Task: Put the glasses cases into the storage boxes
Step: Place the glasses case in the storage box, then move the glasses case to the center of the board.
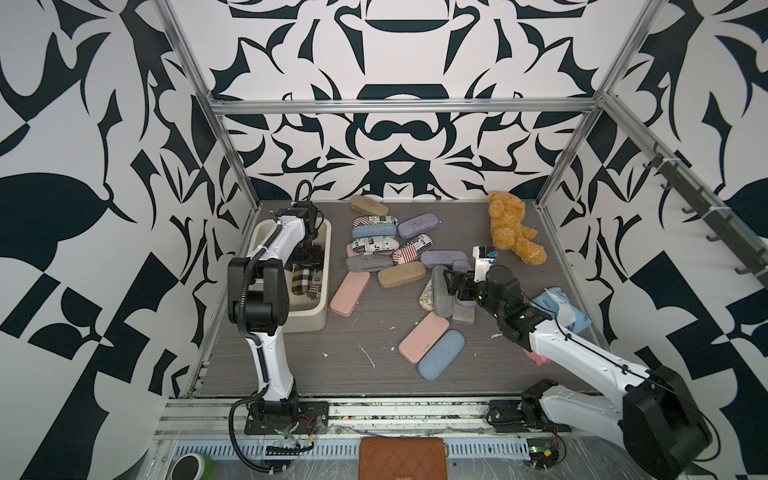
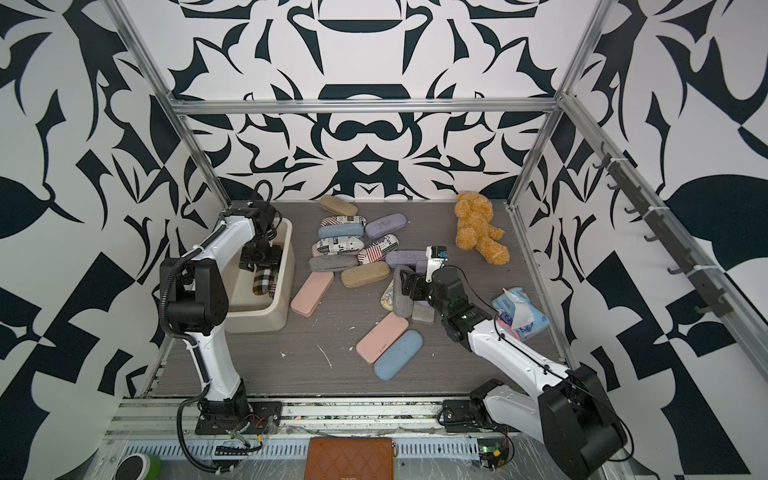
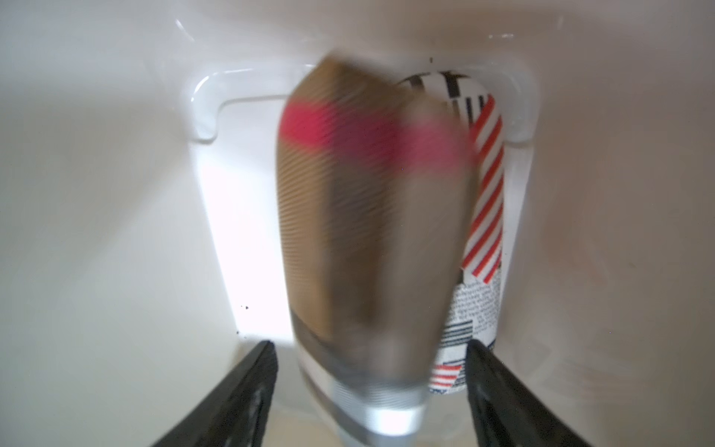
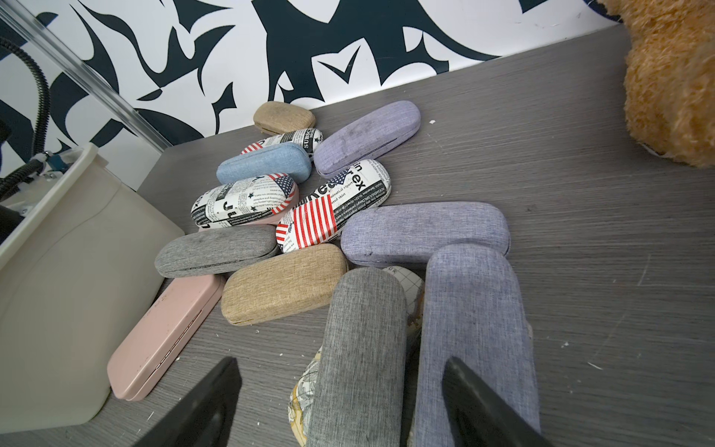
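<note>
The right fingers (image 4: 476,406) are standing wide apart and holding nothing. The grey case (image 4: 360,348) is lying right between them. Its long side is pointing straight away from them, so I think they are getting ready to squeeze it across its thin way. The lilac case (image 4: 476,309) is lying the same way, close beside the grey one, and one finger is hanging over it. That finger may be heading for the lilac case and not the crack between the two.

The left fingers (image 3: 240,398) are far off, down inside the storage box (image 1: 320,307), so the right fingers are the near ones for this pick. The left fingers are apart too, with a small gap on each side of the plaid case (image 3: 367,232). That case is looking blurry, so I think it is dropping in beside the flag case (image 3: 487,185).

The right wrist view is showing the grey case leaning on a map case (image 4: 305,391), not lying flat on the bench (image 4: 580,232). In both top views the right arm is covering part of that spot.
</note>
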Available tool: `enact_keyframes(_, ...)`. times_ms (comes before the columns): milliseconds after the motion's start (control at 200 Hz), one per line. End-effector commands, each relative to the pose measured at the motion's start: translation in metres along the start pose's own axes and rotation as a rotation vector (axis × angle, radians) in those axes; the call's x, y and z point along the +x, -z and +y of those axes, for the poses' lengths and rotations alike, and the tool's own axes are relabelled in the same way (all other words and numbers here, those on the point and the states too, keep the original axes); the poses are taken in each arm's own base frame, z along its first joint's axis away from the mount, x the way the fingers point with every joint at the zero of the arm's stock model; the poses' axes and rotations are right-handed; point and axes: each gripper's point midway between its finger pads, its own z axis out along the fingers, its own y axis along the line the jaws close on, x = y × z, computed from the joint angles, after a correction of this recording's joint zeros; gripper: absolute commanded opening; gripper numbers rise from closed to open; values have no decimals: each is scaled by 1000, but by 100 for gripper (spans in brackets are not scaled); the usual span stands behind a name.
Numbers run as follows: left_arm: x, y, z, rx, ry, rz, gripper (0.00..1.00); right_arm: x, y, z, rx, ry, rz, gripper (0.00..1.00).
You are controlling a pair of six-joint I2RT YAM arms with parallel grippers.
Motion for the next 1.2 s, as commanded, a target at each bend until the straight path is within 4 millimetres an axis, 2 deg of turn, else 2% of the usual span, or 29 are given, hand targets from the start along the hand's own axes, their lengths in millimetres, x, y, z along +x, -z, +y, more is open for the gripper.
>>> enact_keyframes(0, -10, 36, 6, -17, 24, -89, 83, -21, 0, 8, -10, 5, -52, 86)
enact_keyframes(120, -17, 84, 12, -52, 41, -209, 84, -22, 1, 8, -11, 8, -56, 86)
enact_keyframes(185, -20, 123, 17, -85, 52, -313, 84, -22, 2, 9, -14, 8, -56, 85)
enact_keyframes(265, -20, 174, 12, -83, 47, -450, 84, -22, 1, 8, -13, 10, -54, 85)
enact_keyframes(335, -13, 214, -5, -27, 34, -567, 84, -22, 1, 8, -12, 9, -54, 84)
enact_keyframes(395, -6, 239, -25, 51, 32, -668, 95, -22, 1, 7, -8, 7, -56, 84)
enact_keyframes(415, -3, 241, -35, 89, 22, -691, 100, -22, 1, 7, -6, 5, -57, 83)
enact_keyframes(445, 1, 253, -45, 160, 21, -750, 99, -22, 1, 6, -4, 4, -61, 83)
enact_keyframes(465, 6, 249, -53, 207, 27, -756, 99, -22, 2, 6, 0, 3, -63, 83)
enact_keyframes(520, 12, 259, -75, 395, 32, -860, 99, -22, 2, 4, 7, 0, -69, 82)
enact_keyframes(540, 18, 267, -76, 445, 50, -911, 99, -23, 2, 3, 10, -3, -72, 82)
enact_keyframes(610, 26, 268, -84, 598, 102, -971, 99, -23, 2, 1, 19, -6, -75, 82)
enact_keyframes(730, 42, 260, -109, 747, 59, -889, 100, -23, 2, -8, 63, -28, -98, 81)
enact_keyframes(765, 47, 258, -116, 770, 51, -867, 94, -23, 3, -13, 89, -40, -108, 80)
enact_keyframes(865, 64, 251, -137, 792, 28, -797, 86, -27, 10, -33, 185, -77, -166, 79)
enact_keyframes(905, 69, 246, -147, 791, 31, -762, 74, -29, 12, -37, 201, -93, -186, 79)
enact_keyframes(950, 75, 235, -160, 787, 19, -699, 68, -29, 14, -41, 222, -101, -197, 79)
enact_keyframes(995, 81, 223, -181, 767, -42, -652, 66, -29, 15, -43, 235, -100, -194, 79)
enact_keyframes(1045, 86, 209, -198, 687, -93, -622, 67, -29, 14, -44, 245, -93, -181, 79)
enact_keyframes(1060, 84, 196, -206, 653, -112, -594, 68, -28, 13, -44, 248, -89, -176, 79)
enact_keyframes(1110, 89, 176, -229, 600, -187, -532, 71, -27, 11, -42, 242, -84, -161, 79)
enact_keyframes(1195, 87, 142, -258, 567, -214, -394, 74, -25, 8, -38, 223, -76, -142, 79)
